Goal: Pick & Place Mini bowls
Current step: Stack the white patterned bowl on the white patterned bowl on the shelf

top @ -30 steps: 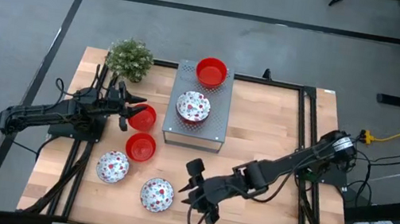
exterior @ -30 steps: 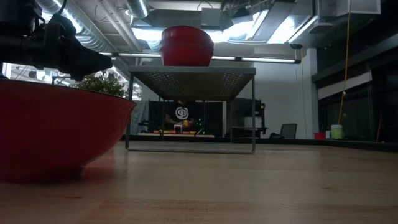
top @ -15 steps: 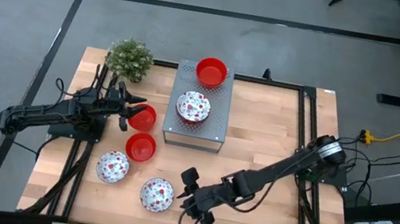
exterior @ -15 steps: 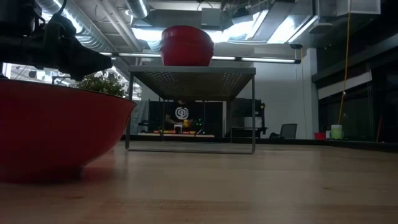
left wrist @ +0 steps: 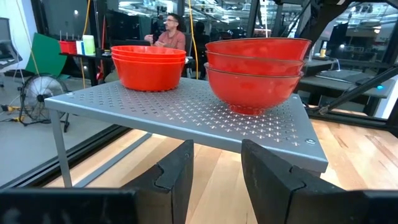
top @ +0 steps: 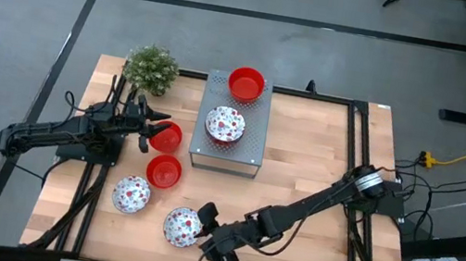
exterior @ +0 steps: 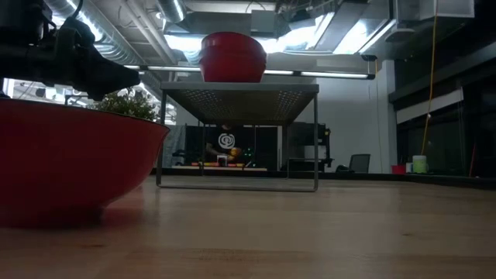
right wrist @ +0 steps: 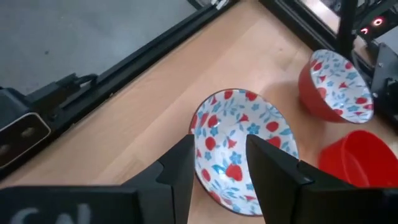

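Fingers of the right gripper [top: 207, 245] stood apart over the near rim of a patterned bowl [right wrist: 242, 146] on the bench [top: 303, 160], still well above it and pinching nothing; the rim showed between the two dark fingers [right wrist: 180, 168] in the right wrist view. A second patterned bowl [top: 131, 194] sat beyond it, with a plain red bowl [top: 164, 171] just past that.

The left gripper [top: 147, 126] hung with its fingers [left wrist: 177, 171] spread, empty, well above another red bowl [top: 166, 136]. Ahead of those fingers stood the grey perforated box [top: 232, 123], carrying a red bowl [top: 246, 84] and a patterned bowl [top: 224, 125] on top. A small green plant [top: 151, 68] stood off to one side of the left fingers.
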You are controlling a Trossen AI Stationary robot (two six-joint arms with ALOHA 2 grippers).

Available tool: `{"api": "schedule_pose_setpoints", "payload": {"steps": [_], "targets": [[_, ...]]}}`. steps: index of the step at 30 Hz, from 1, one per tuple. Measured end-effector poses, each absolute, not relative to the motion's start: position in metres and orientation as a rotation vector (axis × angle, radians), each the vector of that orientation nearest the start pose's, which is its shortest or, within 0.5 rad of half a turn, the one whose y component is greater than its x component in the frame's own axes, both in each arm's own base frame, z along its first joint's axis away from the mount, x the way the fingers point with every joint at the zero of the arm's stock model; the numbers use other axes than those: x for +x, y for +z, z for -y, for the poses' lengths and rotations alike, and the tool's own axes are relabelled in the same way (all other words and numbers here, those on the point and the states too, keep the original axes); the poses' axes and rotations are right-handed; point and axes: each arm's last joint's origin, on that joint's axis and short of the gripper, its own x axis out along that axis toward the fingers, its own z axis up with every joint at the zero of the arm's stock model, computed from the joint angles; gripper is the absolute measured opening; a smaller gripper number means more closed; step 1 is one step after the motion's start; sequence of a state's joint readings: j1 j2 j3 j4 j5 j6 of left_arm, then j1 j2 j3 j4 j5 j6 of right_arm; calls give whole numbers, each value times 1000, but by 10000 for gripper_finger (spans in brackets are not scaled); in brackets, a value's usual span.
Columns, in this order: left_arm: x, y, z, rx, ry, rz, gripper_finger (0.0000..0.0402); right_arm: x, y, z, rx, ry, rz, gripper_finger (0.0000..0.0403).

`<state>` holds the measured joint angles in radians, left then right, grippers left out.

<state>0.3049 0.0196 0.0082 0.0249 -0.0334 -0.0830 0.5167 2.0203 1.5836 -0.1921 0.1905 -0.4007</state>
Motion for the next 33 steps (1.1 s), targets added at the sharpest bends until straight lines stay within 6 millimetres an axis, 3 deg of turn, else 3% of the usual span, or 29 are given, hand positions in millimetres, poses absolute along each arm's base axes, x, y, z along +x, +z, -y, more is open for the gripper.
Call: {"api": "schedule_pose_setpoints", "payload": {"steps": [18, 27, 33], "targets": [[94, 167, -30, -80, 337, 28, 130, 443, 213, -246, -665, 464, -713, 143], [94, 167, -30, -80, 337, 28, 130, 445, 193, -250, -727, 401, -771, 143], [94, 167, -30, -80, 337, 28, 130, 445, 191, -248, -732, 398, -792, 142]]}}
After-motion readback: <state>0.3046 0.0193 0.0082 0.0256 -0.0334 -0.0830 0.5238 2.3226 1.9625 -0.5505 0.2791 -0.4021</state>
